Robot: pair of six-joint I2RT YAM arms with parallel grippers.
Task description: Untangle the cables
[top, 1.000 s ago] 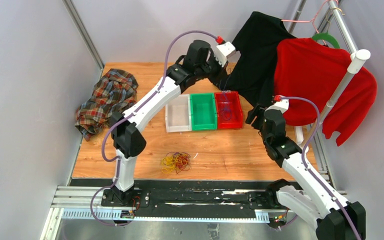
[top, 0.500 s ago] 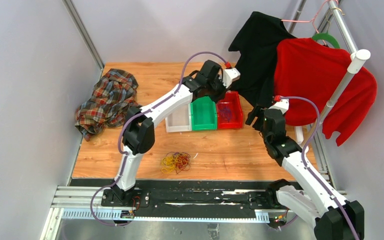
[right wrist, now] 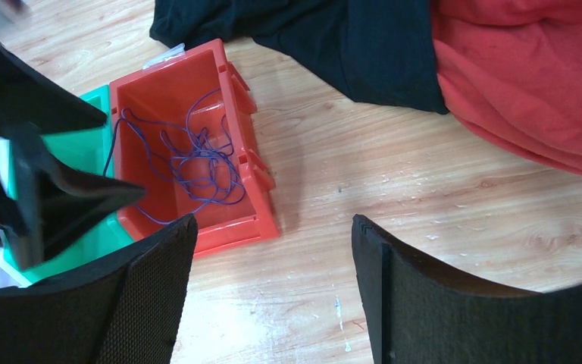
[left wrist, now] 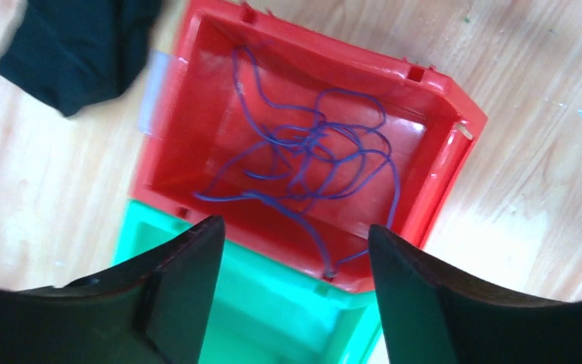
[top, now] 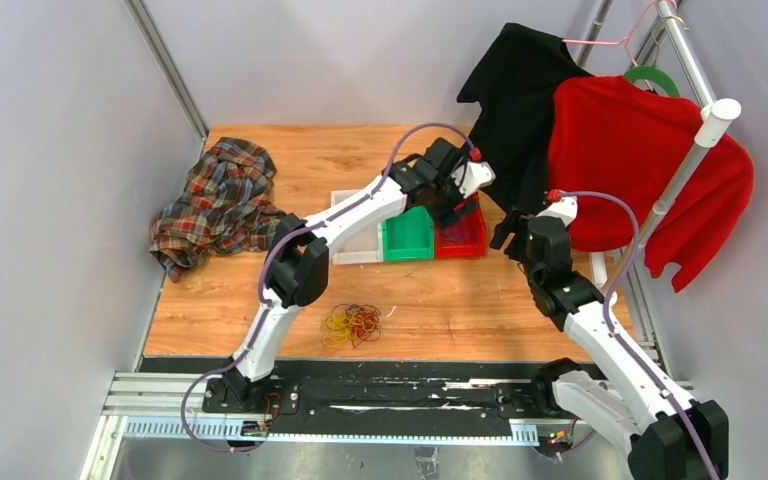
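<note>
At the back of the table (top: 440, 300), three bins sit in a row, touching side by side: a white bin (top: 355, 245), a green bin (top: 407, 235) and a red bin (left wrist: 443, 171). A purple cable (left wrist: 311, 152) lies inside the red bin. It is all curly and looped over itself in a loose knot. One end of it runs to the wall next to the green bin.

The left gripper (left wrist: 292, 227) hangs over the red bin, above the side where it meets the green bin. Its fingers (left wrist: 189, 280) are spread wide. There is nothing between them, and they do not touch the cable.

The right gripper (right wrist: 273, 224) hangs over the bare wood just beside the red bin, on the side away from the green bin. Its fingers (right wrist: 144, 303) are wide too, and they hold nothing.

More cables (top: 352, 322) lie in a small pile near the front of the table, well apart from the bins. They are yellow and dark red, and they are mixed up together.

A plaid shirt (top: 215, 200) lies in a heap at the left side of the table. A black shirt (top: 515, 100) and a red sweater (top: 640, 170) hang at the right. The bottom of the black shirt rests on the table near the red bin.
</note>
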